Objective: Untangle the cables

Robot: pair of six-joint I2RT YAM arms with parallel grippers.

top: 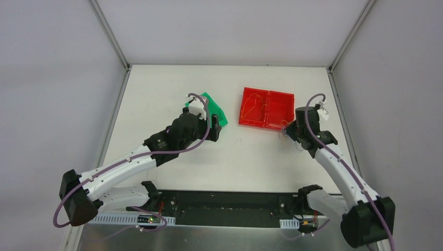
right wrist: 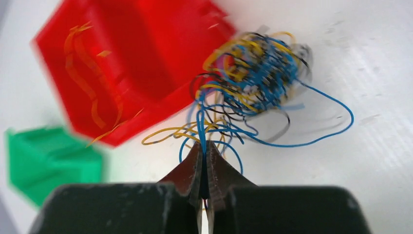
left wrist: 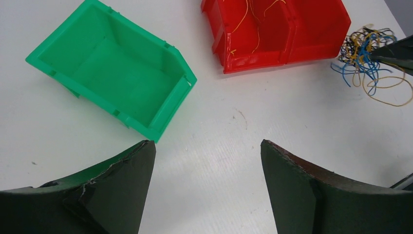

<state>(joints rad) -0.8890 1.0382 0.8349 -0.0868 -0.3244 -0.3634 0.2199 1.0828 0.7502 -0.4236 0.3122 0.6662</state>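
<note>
Cables point(right wrist: 253, 73): blue, yellow, black tangle, right side, just beside red bin point(right wrist: 146, 53) near corner, strands pinched by right end effector point(right wrist: 203, 144); loose orange-yellow strands point(right wrist: 80, 73) inside bin.

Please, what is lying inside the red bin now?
Inside the red bin lie a few loose orange-yellow wires, mostly in its left compartment. The floor just behind its near wall is covered in the left wrist view, so strands there cannot be seen.

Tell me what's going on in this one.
The right hand is shut on a few strands trailing from the tangled cables, which hang in the air just off the red bin. The left hand is open and holds nothing, hovering above bare table near the empty green bin. A few orange-yellow strands lie in the red bin.
</note>
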